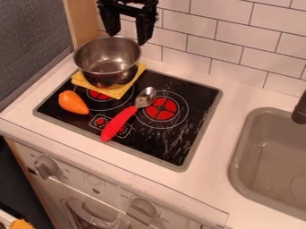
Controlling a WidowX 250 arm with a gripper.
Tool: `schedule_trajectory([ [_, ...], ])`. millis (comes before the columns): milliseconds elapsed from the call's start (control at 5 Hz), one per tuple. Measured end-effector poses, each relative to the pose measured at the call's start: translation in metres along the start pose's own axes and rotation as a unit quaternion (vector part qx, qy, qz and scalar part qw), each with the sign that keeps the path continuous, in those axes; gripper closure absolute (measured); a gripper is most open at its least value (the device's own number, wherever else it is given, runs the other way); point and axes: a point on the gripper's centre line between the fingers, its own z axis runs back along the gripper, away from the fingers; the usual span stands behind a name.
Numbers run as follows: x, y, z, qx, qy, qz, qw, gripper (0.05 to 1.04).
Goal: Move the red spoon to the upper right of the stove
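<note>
Red spoon [121,120] awaiting its whole move
It is lying centrally on the stove [160,145], the gripper [127,39] hanging wide open, empty.

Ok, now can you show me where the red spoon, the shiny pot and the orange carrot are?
red spoon [121,121], camera view, on its handle
pot [107,60], camera view, on its inside
carrot [73,103], camera view, on its middle
</note>
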Motion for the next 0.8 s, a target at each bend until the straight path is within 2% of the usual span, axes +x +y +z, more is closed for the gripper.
schedule_trajectory([
  [200, -0.004, -0.001, -0.012, -0.004, 0.016, -0.001, 0.9999, 0.083],
  [400, -0.031, -0.007, -0.034, -0.008, 0.041, -0.009, 0.9991, 0.083],
  [800, -0.051, -0.022, -0.057, 0.014, 0.055, -0.057, 0.9967, 0.083],
])
